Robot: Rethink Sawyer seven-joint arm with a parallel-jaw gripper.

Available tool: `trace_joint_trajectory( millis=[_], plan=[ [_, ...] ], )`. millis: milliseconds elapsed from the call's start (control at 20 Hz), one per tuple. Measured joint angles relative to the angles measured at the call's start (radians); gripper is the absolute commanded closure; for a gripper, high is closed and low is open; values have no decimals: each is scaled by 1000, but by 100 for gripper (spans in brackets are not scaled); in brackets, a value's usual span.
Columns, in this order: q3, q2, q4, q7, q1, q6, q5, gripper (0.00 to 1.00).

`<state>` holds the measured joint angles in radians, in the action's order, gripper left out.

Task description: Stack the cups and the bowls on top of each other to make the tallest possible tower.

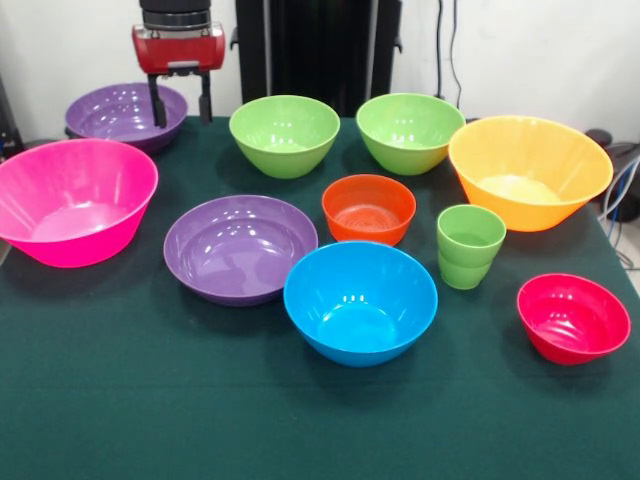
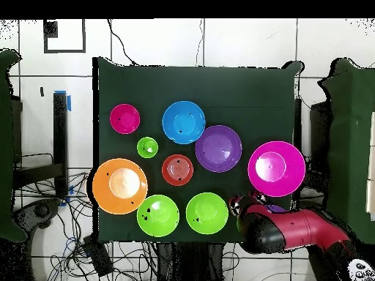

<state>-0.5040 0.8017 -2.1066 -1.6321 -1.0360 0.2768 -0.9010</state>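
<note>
My gripper hangs open and empty over bare cloth beside the far purple bowl at the table's back left. Two lime-green cups stand nested one in the other right of centre; they also show in the overhead view. On the cloth stand, each alone, the hot-pink bowl, a second purple bowl, the blue bowl, the small orange bowl, two lime-green bowls, the yellow-orange bowl and the small red-pink bowl. No bowl rests on another.
The table is covered with dark green cloth, bare along its front. In the overhead view the red arm covers most of the far purple bowl. Cables lie on the floor around the table.
</note>
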Motion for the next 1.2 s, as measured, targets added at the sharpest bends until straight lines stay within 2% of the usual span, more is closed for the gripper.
trace_joint_trajectory(
  millis=[550,1200],
  plan=[
    [-1,0,9,0,0,22,0,0],
    [-45,-1,76,0,-13,112,0,0]
  ],
)
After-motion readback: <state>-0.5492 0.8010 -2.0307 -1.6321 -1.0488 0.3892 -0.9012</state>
